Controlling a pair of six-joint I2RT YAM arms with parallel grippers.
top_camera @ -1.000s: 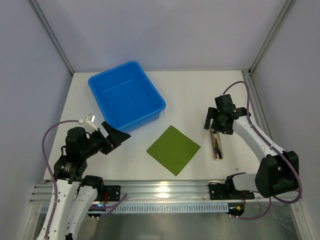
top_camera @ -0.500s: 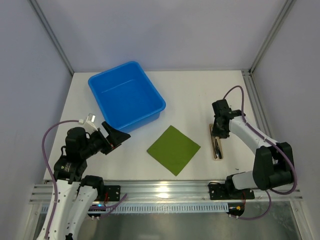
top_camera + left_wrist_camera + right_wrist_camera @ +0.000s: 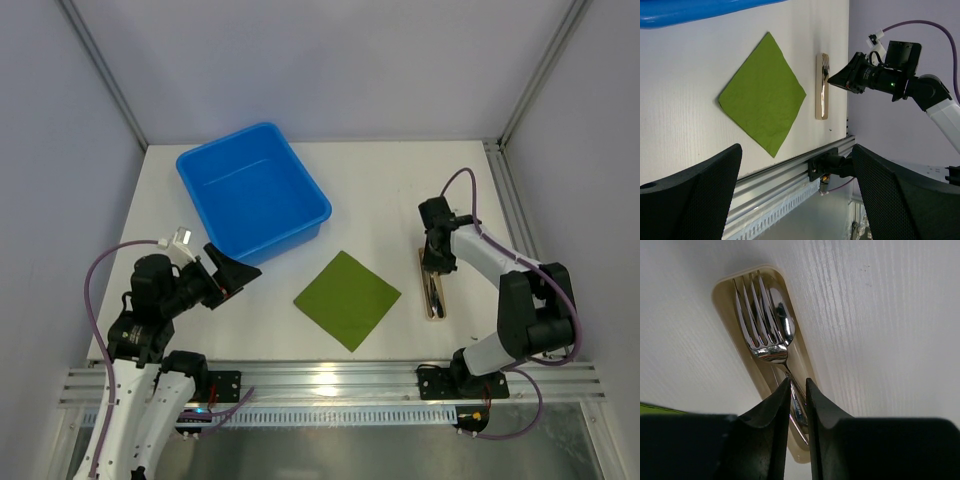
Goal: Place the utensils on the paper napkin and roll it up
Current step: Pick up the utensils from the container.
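White bench point(image 3: 400, 190) carrying a blue tub point(image 3: 250, 190) at far left and a green paper napkin point(image 3: 347, 299) lying flat near front centre. A narrow beige tray point(image 3: 722, 295) sits just right of the napkin, not touching it. The utensils point(image 3: 765, 325), a fork over a spoon, lie in the tray. Right claw point(image 3: 798, 385) is nearly closed around their handles, not yet gripping. Left claw point(image 3: 797, 150) hangs wide open and empty at near left.

No writing, number or brand can be read anywhere: none on the bin point(image 3: 250, 195), napkin point(image 3: 347, 299), tray point(image 3: 721, 294) or utensils point(image 3: 762, 335) (a white tag point(image 3: 181, 238) on the left arm's cable is too small to tell).
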